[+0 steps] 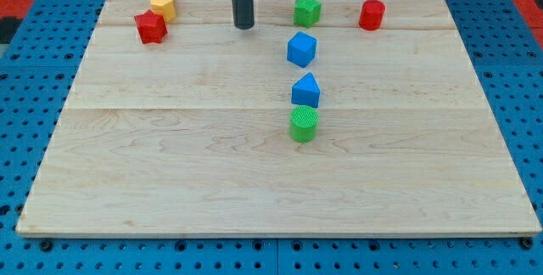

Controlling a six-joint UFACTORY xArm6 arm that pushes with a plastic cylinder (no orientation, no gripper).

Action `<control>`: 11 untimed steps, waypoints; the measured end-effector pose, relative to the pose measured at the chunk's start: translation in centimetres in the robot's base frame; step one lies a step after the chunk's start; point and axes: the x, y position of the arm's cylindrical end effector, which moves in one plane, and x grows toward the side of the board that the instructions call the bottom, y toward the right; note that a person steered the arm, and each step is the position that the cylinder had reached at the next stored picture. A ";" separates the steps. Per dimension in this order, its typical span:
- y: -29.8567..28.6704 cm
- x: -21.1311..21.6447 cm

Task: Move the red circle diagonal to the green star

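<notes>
my tip (244, 26) sits left of the green star (307, 10), no hand fitted; red circle (372, 14) untouched, level beside star, everything left.

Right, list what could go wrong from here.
My tip sits left of the green star, while the red circle lies beyond it on the view's right. Heading straight over would probably knock the star. The circle also sits near the board's top edge, so a push upward could slide it off.
</notes>
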 end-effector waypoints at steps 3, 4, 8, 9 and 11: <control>16.9 -5.3; 23.5 -2.4; 19.2 6.0; 13.6 4.9; 6.5 3.2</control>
